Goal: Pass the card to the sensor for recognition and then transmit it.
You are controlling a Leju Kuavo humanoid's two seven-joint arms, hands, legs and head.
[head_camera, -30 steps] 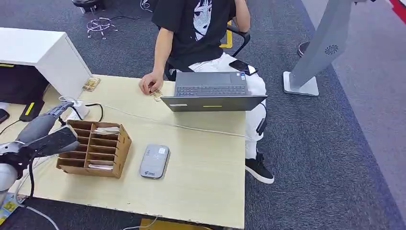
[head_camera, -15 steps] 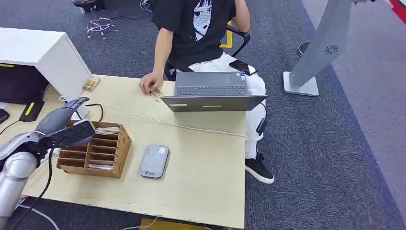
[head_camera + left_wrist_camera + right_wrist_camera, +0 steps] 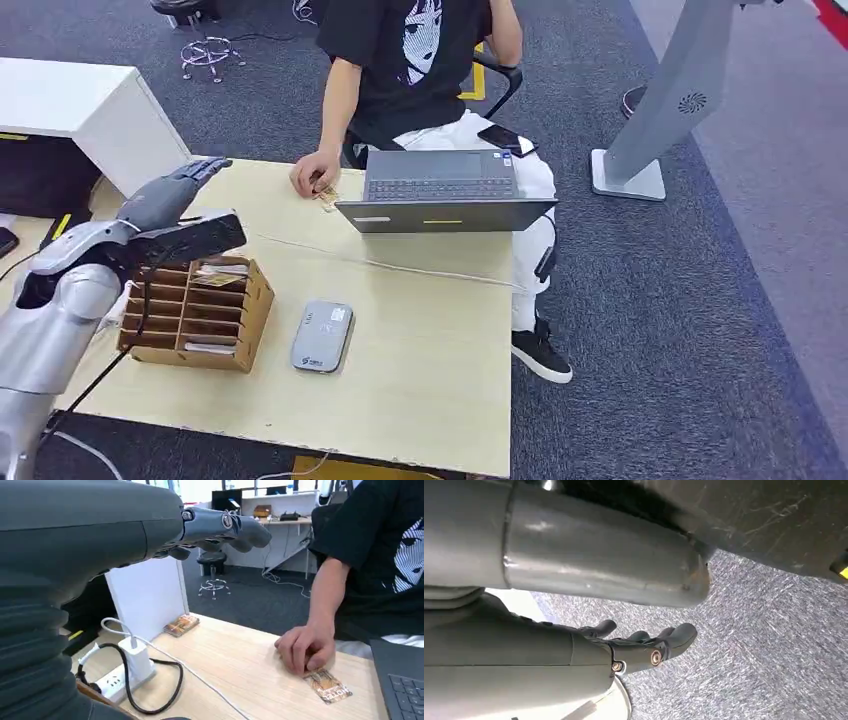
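The card (image 3: 328,199) lies ahead and to the right of the left hand (image 3: 170,200), under a person's hand (image 3: 314,174). The left hand holds nothing, fingers loosely extended. The right hand (image 3: 644,645) hangs over the carpet, far from the card, loosely apart and holding nothing.

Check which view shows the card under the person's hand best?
Left wrist view: the card lies close and sharp on the table, with the person's hand on its far end. In the head view the card is a small sliver beside that hand. The right wrist view looks at carpet.

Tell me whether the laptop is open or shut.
Open. The laptop shows its keyboard facing the person, with the lid tilted back toward the robot's side of the table.
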